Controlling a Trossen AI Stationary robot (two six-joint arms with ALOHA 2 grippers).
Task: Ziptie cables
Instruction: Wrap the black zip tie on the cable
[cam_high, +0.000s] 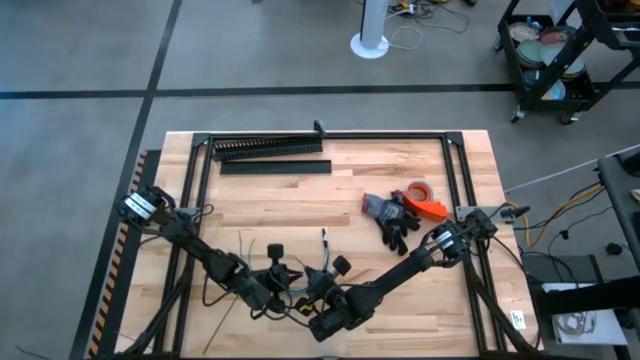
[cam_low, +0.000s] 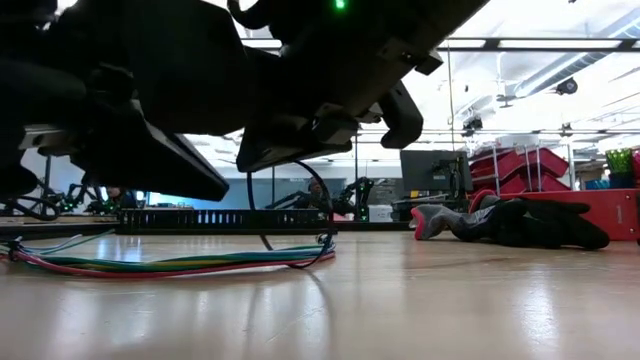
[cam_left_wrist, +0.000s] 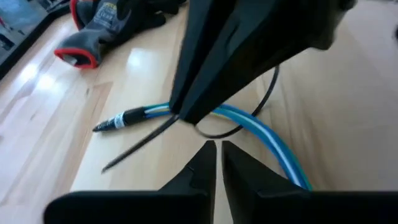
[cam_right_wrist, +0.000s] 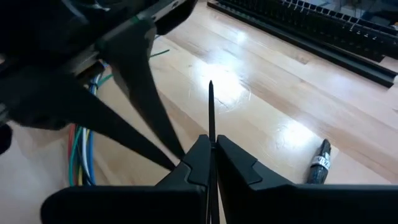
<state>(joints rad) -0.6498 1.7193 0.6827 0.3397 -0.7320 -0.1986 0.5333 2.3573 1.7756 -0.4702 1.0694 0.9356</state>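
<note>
Down at the desk's (cam_high: 400, 180) near edge, both grippers meet over one bundle of cables (cam_left_wrist: 261, 127). Right gripper (cam_right_wrist: 211, 152): jaws pinched on one ziptie (cam_right_wrist: 211, 112), standing upright. Left gripper (cam_left_wrist: 217, 155): jaws nearly closed, empty. Two gloves (cam_high: 392, 215) lie together.

table (cam_high: 400, 170): pale wood, smooth, glossy | duct (cam_high: 268, 148) at its far edge: black matt plastic | gloves (cam_high: 392, 215): grey-black cloth | cables (cam_left_wrist: 267, 134): glossy plastic sheath
</note>
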